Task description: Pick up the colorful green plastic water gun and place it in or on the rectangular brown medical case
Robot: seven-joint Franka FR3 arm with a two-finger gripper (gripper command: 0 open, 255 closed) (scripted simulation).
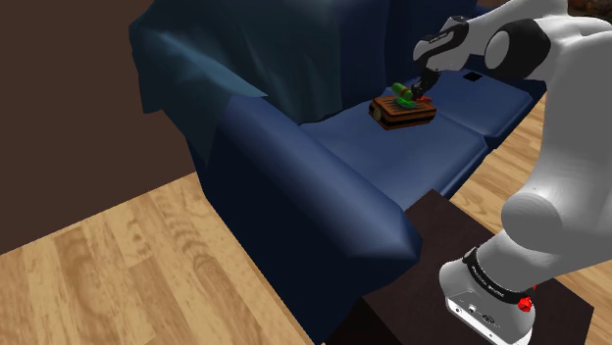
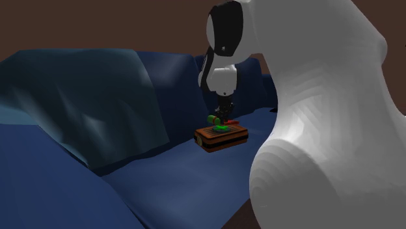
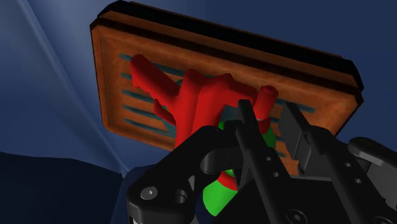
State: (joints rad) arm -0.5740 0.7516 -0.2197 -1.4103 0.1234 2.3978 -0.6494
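Note:
The water gun [image 3: 197, 95] is green and red and lies across the top of the brown rectangular case [image 3: 305, 83]. That case [image 1: 400, 118] rests flat on the blue sofa's seat cushion. My black gripper [image 3: 267, 111] comes down on the gun from above, its fingers standing close together with a red and green part of the gun clasped between them. From the shoulder camera the gun [image 1: 400, 94] sits on the case just left of the gripper [image 1: 420, 93]. The second exterior view has the gun [image 2: 215, 121] on the case [image 2: 224, 138] beneath the gripper [image 2: 224, 120].
The blue sofa [image 1: 294, 176] has a teal blanket [image 1: 216, 59] draped over its back. A small dark square [image 1: 473, 76] lies on the seat beyond the case. Wooden floor [image 1: 127, 274] lies in front, and my dark stand [image 1: 432, 294] is beside the sofa arm.

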